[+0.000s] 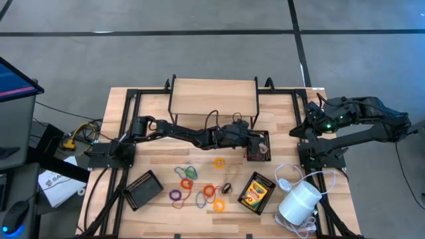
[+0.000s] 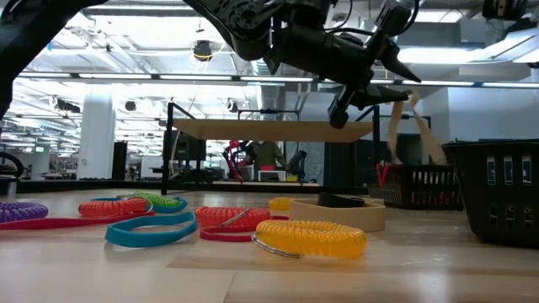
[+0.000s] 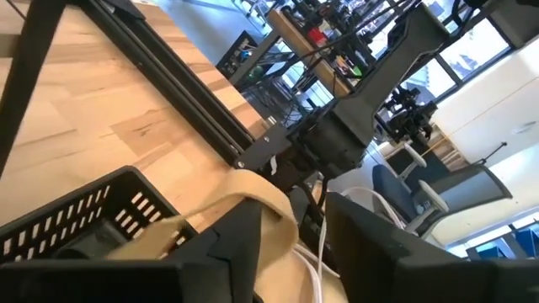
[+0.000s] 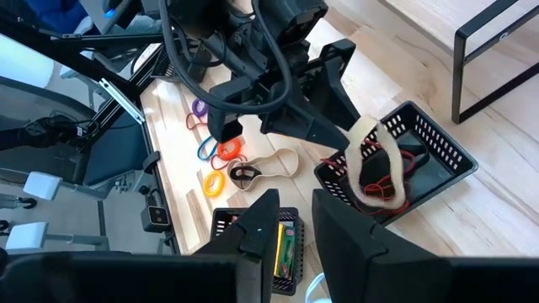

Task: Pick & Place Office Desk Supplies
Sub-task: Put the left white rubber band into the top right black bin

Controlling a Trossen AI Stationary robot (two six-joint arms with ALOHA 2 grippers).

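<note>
My left gripper (image 4: 358,143) reaches level over the black mesh tray (image 1: 260,154) right of the table's middle. Its fingers stand apart, and a tan elastic band (image 4: 368,160) hangs from one of them into the tray. A red loop (image 4: 383,187) lies in that tray. Several coloured loops lie on the wood, among them an orange one (image 1: 219,162), a purple one (image 1: 174,196) and a yellow one (image 1: 218,206). A yellow-and-green crayon box (image 1: 255,192) lies in a second tray. My right gripper (image 4: 295,223) waits high at the table's right edge, open, holding nothing. My left gripper no longer pinches the tan band. The band's upper bend (image 3: 268,204) lies draped over the inner side of one finger (image 3: 240,240), with the other finger standing clear of it. The fingers come in almost level from the table's left. The band hangs slack, its lower end (image 4: 370,195) down in the tray.
A wooden riser (image 1: 212,96) on a black frame stands at the far middle. Another black mesh tray (image 1: 143,189) lies near left. A white cylinder (image 1: 299,201) with a white cord lies near right. Another tan band (image 4: 274,164) lies flat on the wood.
</note>
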